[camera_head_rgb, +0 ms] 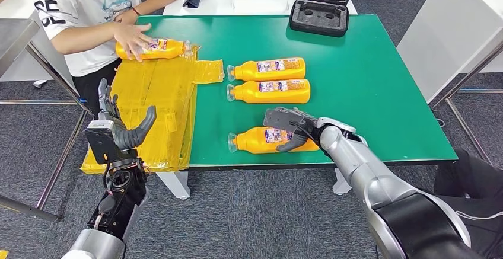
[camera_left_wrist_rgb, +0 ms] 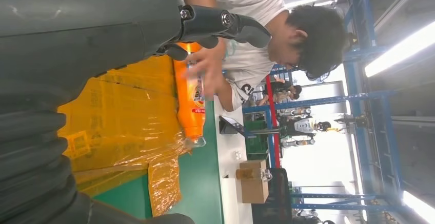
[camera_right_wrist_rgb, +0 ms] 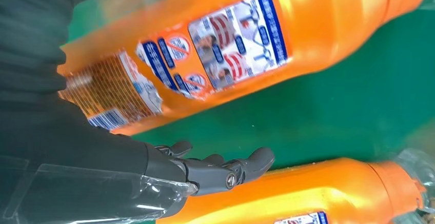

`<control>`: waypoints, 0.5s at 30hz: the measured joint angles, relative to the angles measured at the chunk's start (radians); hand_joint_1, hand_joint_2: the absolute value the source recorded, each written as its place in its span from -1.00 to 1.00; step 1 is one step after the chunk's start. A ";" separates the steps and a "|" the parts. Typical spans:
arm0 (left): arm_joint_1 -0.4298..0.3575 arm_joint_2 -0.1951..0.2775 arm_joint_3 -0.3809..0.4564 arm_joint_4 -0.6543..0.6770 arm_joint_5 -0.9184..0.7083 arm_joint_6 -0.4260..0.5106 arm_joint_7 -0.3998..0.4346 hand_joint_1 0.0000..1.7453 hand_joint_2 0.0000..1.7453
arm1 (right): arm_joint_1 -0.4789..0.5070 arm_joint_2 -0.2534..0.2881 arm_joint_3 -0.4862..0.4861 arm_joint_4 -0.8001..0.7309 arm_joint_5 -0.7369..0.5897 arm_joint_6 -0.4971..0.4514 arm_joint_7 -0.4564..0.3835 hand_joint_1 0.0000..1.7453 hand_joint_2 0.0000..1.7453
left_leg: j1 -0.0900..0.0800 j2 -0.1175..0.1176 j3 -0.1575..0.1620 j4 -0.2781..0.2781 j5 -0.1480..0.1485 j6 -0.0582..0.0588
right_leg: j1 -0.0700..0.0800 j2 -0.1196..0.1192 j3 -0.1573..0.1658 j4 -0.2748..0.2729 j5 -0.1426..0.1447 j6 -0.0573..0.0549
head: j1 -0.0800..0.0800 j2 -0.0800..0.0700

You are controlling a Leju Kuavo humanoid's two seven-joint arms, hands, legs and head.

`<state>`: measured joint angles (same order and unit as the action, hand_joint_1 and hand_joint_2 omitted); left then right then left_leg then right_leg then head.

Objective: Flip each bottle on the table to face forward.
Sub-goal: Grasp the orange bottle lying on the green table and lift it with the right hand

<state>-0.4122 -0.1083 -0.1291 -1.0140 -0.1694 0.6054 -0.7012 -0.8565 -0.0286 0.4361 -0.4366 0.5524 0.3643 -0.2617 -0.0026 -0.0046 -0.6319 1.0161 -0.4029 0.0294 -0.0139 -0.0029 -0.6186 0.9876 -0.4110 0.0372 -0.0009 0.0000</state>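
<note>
head view: right hand [camera_head_rgb: 289,130] lies over the near bottle [camera_head_rgb: 261,140] on the green surface [camera_head_rgb: 368,81], fingers open above its body, not plainly gripping.
left hand [camera_head_rgb: 121,130]: raised off the surface edge, fingers apart, holding nothing.
other bottles: two bottles [camera_head_rgb: 270,80] lie just beyond the right hand; a person's hand [camera_head_rgb: 131,35] rests on a fourth [camera_head_rgb: 155,48] on yellow wrap [camera_head_rgb: 155,108].
handling: probably stiff, smooth, slippery plastic that rolls readily.
hold: around the labelled mid-body, away from the clear cap.
</note>
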 joint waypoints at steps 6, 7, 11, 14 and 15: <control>0.000 0.005 0.000 0.000 -0.009 0.008 0.004 -1.00 1.00 | -0.001 -0.005 0.010 0.005 0.000 0.013 0.001 -1.00 1.00 | 0.000 0.000 0.000 0.000 0.000 0.000 | 0.000 0.000 0.000 0.000 0.000 0.000 | 0.000 0.000; 0.000 0.006 0.000 -0.001 -0.010 0.009 0.005 -1.00 1.00 | -0.001 -0.007 0.012 0.006 0.000 0.018 0.002 -1.00 1.00 | 0.000 0.000 0.000 0.000 0.000 0.000 | 0.000 0.000 0.000 0.000 0.000 0.000 | 0.000 0.000; 0.000 0.009 0.000 -0.002 -0.007 0.011 0.011 -1.00 1.00 | -0.007 -0.019 0.020 0.011 0.001 0.042 0.007 -1.00 1.00 | 0.000 0.000 0.000 0.000 0.000 0.000 | 0.000 0.000 0.000 0.000 0.000 0.000 | 0.000 0.000; 0.001 0.012 0.000 -0.002 0.006 0.015 0.010 -1.00 1.00 | -0.012 -0.031 0.029 0.015 0.000 0.057 0.019 -1.00 1.00 | 0.000 0.000 0.000 0.000 0.000 0.000 | 0.000 0.000 0.000 0.000 0.000 0.000 | 0.000 0.000; 0.002 0.013 0.000 -0.002 0.008 0.017 0.009 -1.00 1.00 | -0.013 -0.035 0.031 0.016 -0.002 0.058 0.024 -1.00 1.00 | 0.000 0.000 0.000 0.000 0.000 0.000 | 0.000 0.000 0.000 0.000 0.000 0.000 | 0.000 0.000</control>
<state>-0.4106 -0.0957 -0.1291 -1.0163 -0.1614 0.6224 -0.6917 -0.8692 -0.0637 0.4675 -0.4201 0.5506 0.4228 -0.2378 -0.0027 -0.0048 -0.6319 1.0162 -0.4029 0.0294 -0.0140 -0.0030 -0.6185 0.9876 -0.4110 0.0372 -0.0008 0.0000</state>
